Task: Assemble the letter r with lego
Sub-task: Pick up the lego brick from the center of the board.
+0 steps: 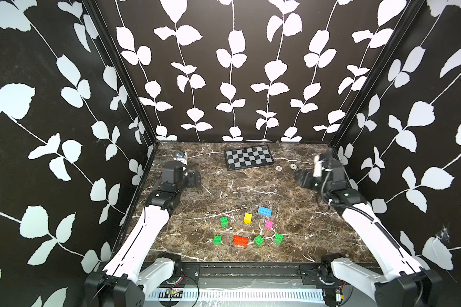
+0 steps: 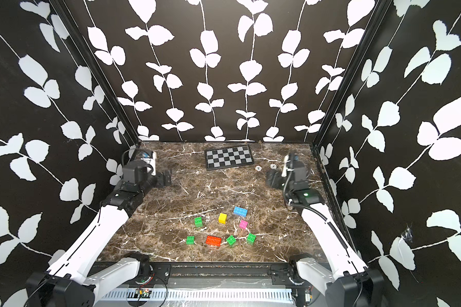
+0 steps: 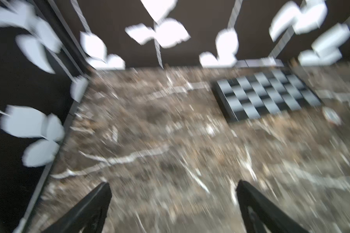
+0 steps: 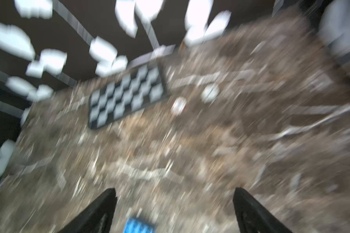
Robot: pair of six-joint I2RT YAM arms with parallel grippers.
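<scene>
Marble in brown with white veins, the table (image 1: 186,202) carries everything here. At its far edge lies a checkered board (image 1: 249,157), flat and well apart from the lego.

The left gripper (image 3: 174,183) hangs over the far left of the table, the right gripper (image 4: 174,190) over the far right. Both wrist views are blurred, yet each shows two dark fingers spread wide and clamping nothing. Neither claw is near a brick.

The lego lies loose in a cluster toward the near middle, no piece joined to another.
- **Longest:** the blue brick (image 1: 264,211) sits at the back of the group and the red brick (image 1: 240,240) in the front row.
- **Squarish:** of the four green bricks (image 1: 217,240), three share the front row with the red one and one stands behind at the left. The yellow brick (image 1: 248,218) and the pink brick (image 1: 269,224) lie between the rows.

Most pieces show studs upward. One green sits turned cornerwise.

These look like hard, stiff, light plastic with smooth walls, so they are probably not fragile. They would likely skid on the polished top if nudged. The sound hold is likely across two flat opposite side walls, below the studs. The long bricks should be gripped across their narrow width, near the middle. Pressing one brick onto another will probably need the lower brick steadied.

Smallest are two round pieces (image 1: 278,168) just beside the board, too small to identify.
</scene>
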